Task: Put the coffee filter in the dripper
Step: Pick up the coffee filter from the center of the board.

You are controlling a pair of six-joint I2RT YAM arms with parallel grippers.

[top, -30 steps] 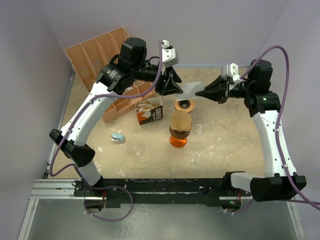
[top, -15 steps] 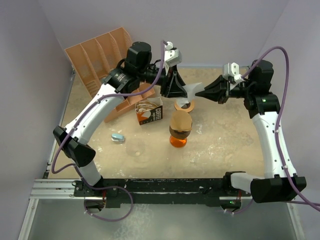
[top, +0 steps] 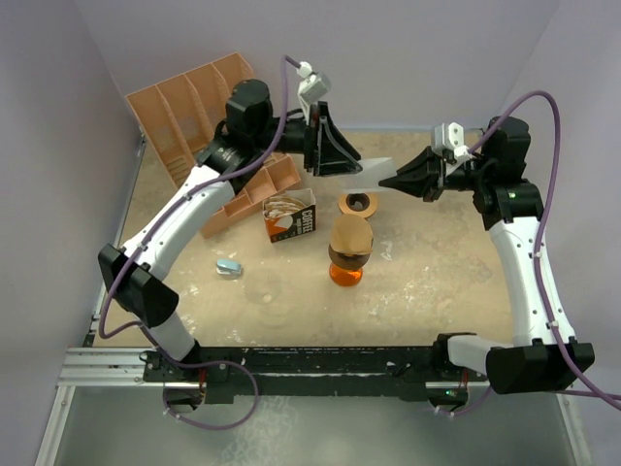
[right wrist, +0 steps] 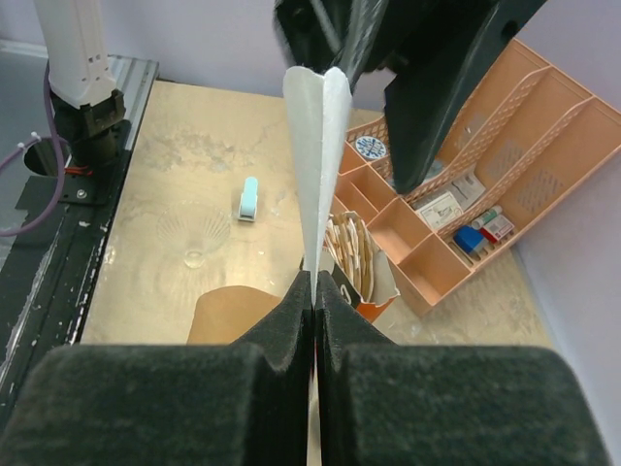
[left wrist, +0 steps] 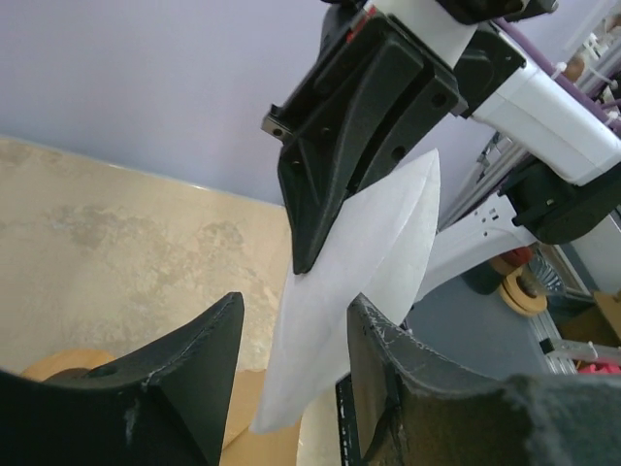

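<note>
Right hand (top: 386, 181) clenched on the coffee filter (top: 373, 165), its pads pinching the folded white paper at one end; in the right wrist view the filter (right wrist: 315, 146) stands up from the shut pads as two layers, slightly parted at the top. Filter held in the air over the far middle of the desk (top: 437, 262), above a brown ring (top: 358, 202). Left hand (top: 349, 163) released, fingers spread with the free end of the filter (left wrist: 359, 252) between them; contact with the nearer finger (left wrist: 388, 369) cannot be told. Clear ribbed dripper (top: 264, 288) sits towards the near left of the desk, well apart from the filter, a small pale-blue object (top: 228, 266) just beside it. Orange vessel with brown top (top: 349, 254) mid-desk. Open carton (top: 291, 218) of folded paper coffee filters beside it, coffee-cup picture on its face; side lettering looks like "COFFEE", too small to be sure. Orange compartment tray (top: 194, 107) at the far left corner; printed packets inside, text unreadable
</note>
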